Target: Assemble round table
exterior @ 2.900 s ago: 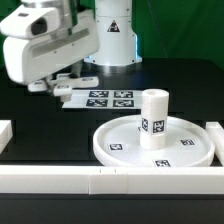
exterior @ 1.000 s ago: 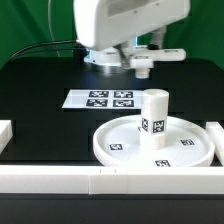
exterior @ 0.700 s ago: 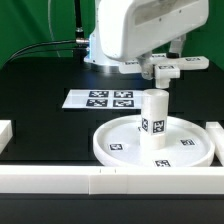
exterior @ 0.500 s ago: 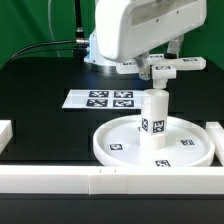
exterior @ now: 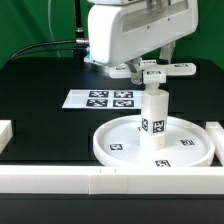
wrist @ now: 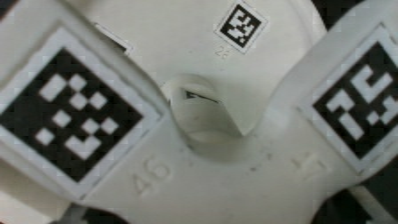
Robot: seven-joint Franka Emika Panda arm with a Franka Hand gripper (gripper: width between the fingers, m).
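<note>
Cross-mounting step: gripper [exterior: 152,70] apparently pinching cross-shaped piece [exterior: 172,69] above leg [exterior: 153,108] upright on disc [exterior: 103,147]; next: centre, lower onto leg top.

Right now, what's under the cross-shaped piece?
The cylinder leg stands upright on the round disc, just below the cross-shaped piece. In the wrist view the piece covers most of what's beneath it.

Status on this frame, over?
Gripper shut on cross piece, held over leg. Leg upright on disc. Nothing seen between them.
</note>
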